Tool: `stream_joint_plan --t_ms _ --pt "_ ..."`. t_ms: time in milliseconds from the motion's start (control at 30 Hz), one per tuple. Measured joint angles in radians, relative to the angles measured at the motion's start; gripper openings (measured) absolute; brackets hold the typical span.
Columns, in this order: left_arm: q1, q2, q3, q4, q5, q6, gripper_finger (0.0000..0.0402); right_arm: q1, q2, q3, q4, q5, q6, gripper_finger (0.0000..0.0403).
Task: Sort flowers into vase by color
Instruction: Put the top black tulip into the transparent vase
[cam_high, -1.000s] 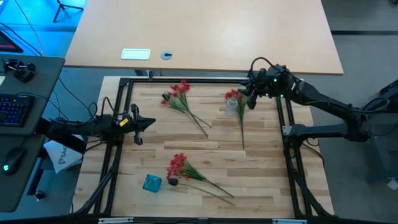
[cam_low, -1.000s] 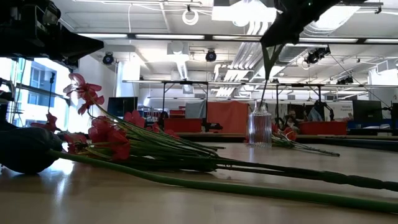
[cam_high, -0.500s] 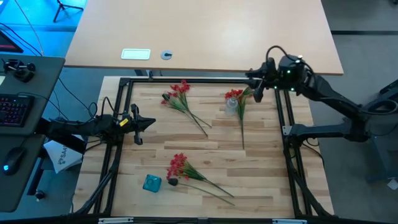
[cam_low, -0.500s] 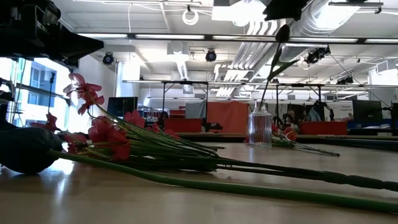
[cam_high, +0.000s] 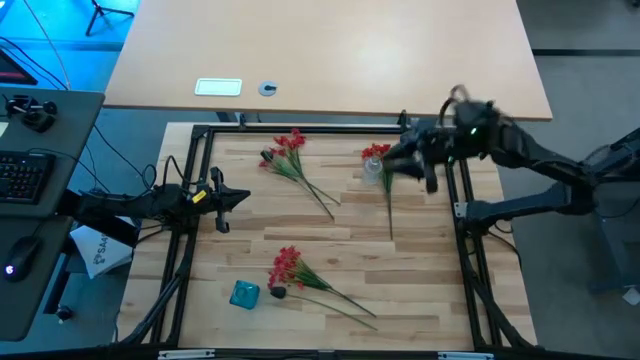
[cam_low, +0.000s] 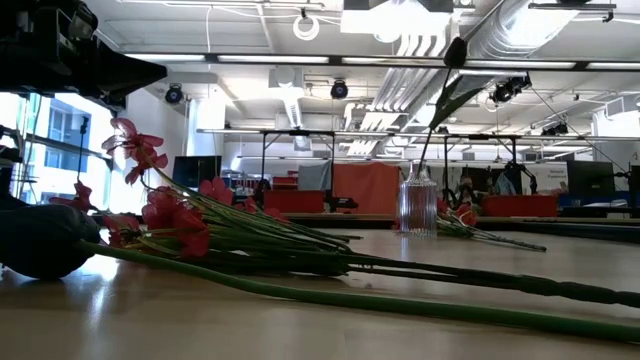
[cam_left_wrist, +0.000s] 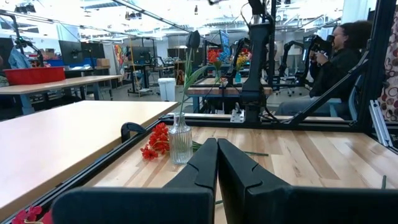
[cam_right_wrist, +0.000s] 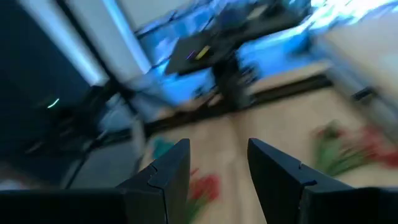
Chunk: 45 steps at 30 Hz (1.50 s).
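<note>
A clear glass vase (cam_high: 372, 170) stands at the far right of the table. One flower with a dark bud (cam_low: 455, 50) stands in it by its stem, leaning; it also shows in the left wrist view (cam_left_wrist: 194, 38). Red flowers (cam_high: 376, 152) lie beside the vase, their stems (cam_high: 389, 205) on the table. More red flowers lie at the far left (cam_high: 290, 150) and near the front (cam_high: 288, 267). My right gripper (cam_high: 400, 162) is open and empty high above the table, as the right wrist view (cam_right_wrist: 217, 149) shows. My left gripper (cam_high: 240, 196) waits shut at the table's left edge.
A small teal vessel (cam_high: 244, 293) sits at the near left beside the front flowers, with a dark bud (cam_high: 277, 292) next to it. A black frame (cam_high: 300, 128) runs around the wooden table top. Bare wood lies in the middle (cam_high: 330, 235).
My right gripper has let go of the dark-bud flower's top and has risen away from it toward the far right. It has then turned toward the table's left, near the vase. The flower stays standing in the vase, leaning.
</note>
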Motion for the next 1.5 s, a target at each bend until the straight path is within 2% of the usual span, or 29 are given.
stream_joint_plan --t_ms 200,333,400,500,667,833,967,1133,1400,1500 --pt "0.000 0.000 0.000 0.000 0.000 0.000 0.0000 0.214 0.096 0.000 -0.212 0.021 0.093 0.0157" --pt "0.000 0.000 0.000 0.000 0.000 0.000 0.0000 0.329 0.188 -0.007 -0.375 0.103 0.139 0.0151" --pt "0.000 0.000 0.000 0.000 0.000 0.000 0.0000 0.378 0.221 -0.053 -0.384 0.134 0.143 0.0147" --pt "0.000 0.000 0.000 0.000 0.000 0.000 0.0000 0.431 0.252 -0.179 -0.292 0.141 0.179 0.0143" --pt "0.000 0.000 0.000 0.000 0.000 0.000 0.0000 0.473 0.292 -0.382 0.000 0.102 0.325 0.0140" --pt "0.000 0.000 0.000 0.000 0.000 0.000 0.0000 0.503 0.354 -0.439 0.214 0.128 0.374 0.0139" --pt "0.000 0.000 0.000 0.000 0.000 0.000 0.0000 0.506 0.452 -0.390 0.232 0.224 0.291 0.0139" --pt "0.000 0.000 0.000 0.000 0.000 0.000 0.0000 0.449 0.615 -0.271 0.227 0.376 0.168 0.0139" --pt "0.000 0.000 0.000 0.000 0.000 0.000 0.0000 0.320 0.802 -0.074 0.221 0.428 0.054 0.0139" --pt "0.000 0.000 0.000 0.000 0.000 0.000 0.0000 0.282 0.836 -0.030 0.210 0.498 0.045 0.0139"
